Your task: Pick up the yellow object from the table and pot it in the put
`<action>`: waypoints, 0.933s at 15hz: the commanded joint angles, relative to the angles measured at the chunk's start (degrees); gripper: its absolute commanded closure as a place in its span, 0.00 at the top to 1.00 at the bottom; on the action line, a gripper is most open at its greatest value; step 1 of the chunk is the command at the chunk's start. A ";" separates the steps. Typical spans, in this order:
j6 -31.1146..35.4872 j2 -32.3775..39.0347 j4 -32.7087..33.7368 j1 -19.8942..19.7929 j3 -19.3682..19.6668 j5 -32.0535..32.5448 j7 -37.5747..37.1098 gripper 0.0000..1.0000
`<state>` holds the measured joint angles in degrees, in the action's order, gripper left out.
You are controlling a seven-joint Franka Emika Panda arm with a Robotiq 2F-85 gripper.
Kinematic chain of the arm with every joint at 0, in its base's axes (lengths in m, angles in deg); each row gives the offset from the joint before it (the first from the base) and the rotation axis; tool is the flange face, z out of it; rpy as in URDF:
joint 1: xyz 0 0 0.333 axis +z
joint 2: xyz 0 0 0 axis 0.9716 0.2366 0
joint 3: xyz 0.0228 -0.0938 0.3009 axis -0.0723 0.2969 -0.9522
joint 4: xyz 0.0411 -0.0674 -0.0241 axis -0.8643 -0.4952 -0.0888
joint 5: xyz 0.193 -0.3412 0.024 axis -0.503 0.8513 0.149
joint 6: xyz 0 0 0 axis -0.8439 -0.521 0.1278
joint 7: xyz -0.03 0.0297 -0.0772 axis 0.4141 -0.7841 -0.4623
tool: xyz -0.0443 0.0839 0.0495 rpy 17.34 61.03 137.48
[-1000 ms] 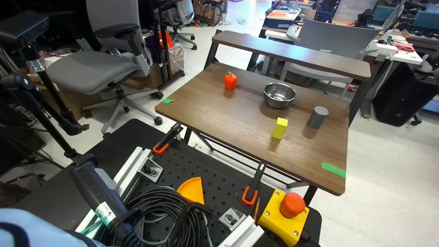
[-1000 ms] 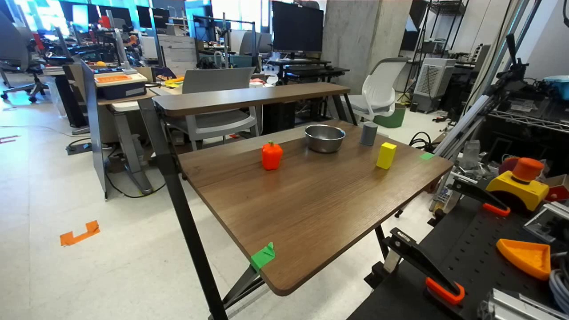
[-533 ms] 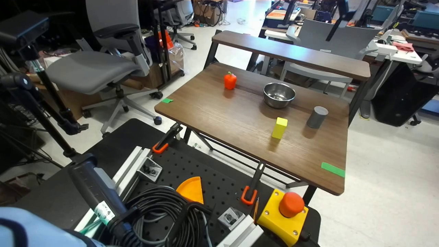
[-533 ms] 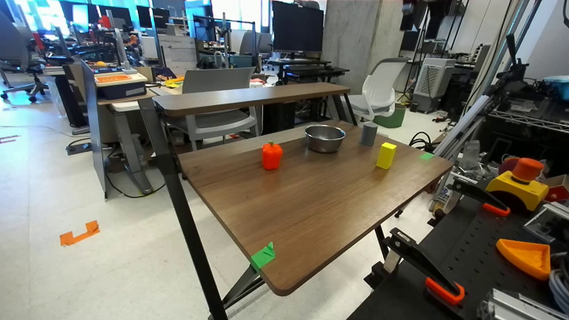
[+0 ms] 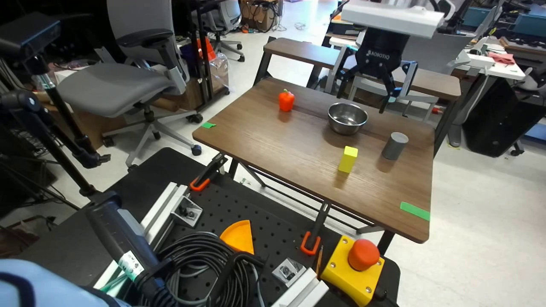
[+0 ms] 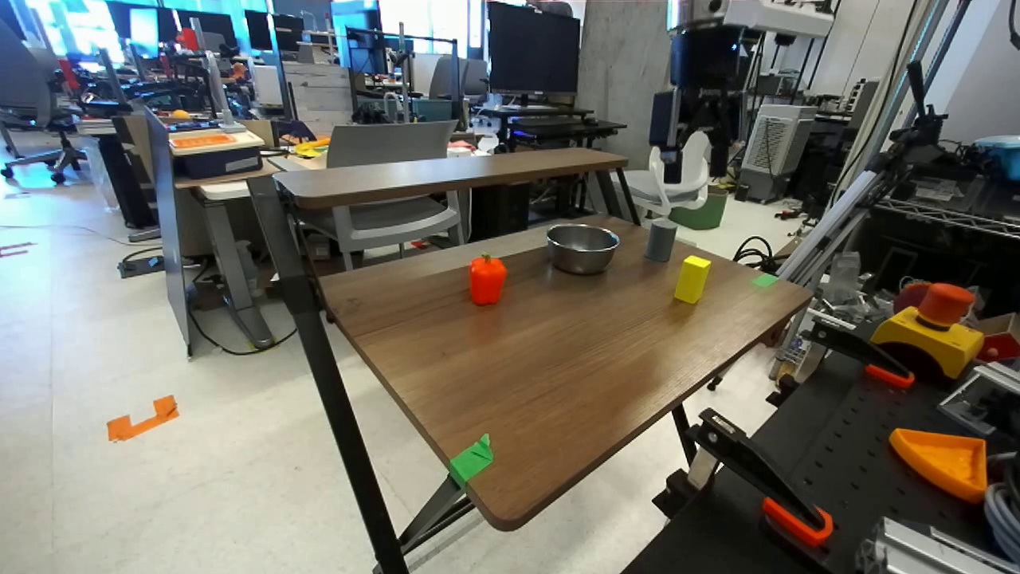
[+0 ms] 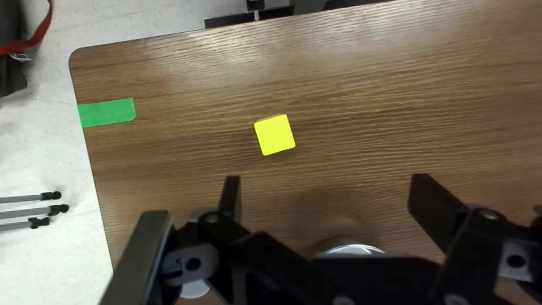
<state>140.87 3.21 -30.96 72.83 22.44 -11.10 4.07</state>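
My fingers [image 7: 432, 209] are spread — yellow block [image 5: 347, 159] upright on the counter [image 5: 294, 145], metal bowl [image 5: 347, 119] empty; I judge grasp, carry, release remain.

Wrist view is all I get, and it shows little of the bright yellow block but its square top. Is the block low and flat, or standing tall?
Observer: Standing tall: in both exterior views the bright yellow block is upright, clearly taller than it is wide.
Operator: The place where I must drop it is nearly cut off at my bottom edge. Anything in there already?
Observer: An exterior view looks down into the round shiny silver metal bowl, and nothing shows inside it.
Operator: Anything standing out of my sight altogether?
Observer: Yes: an orange-red pepper-shaped object with a green stem stands on the dark brown wooden table.
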 commanded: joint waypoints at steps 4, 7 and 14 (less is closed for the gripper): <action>-1.16 10.38 5.31 1.28 0.21 7.26 -4.02 1.00; -0.88 12.92 5.83 1.52 0.35 8.42 -4.06 1.00; -1.07 18.49 8.72 2.54 0.73 10.86 -5.70 1.00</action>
<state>141.18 18.97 -25.14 74.09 22.52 -2.10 -0.12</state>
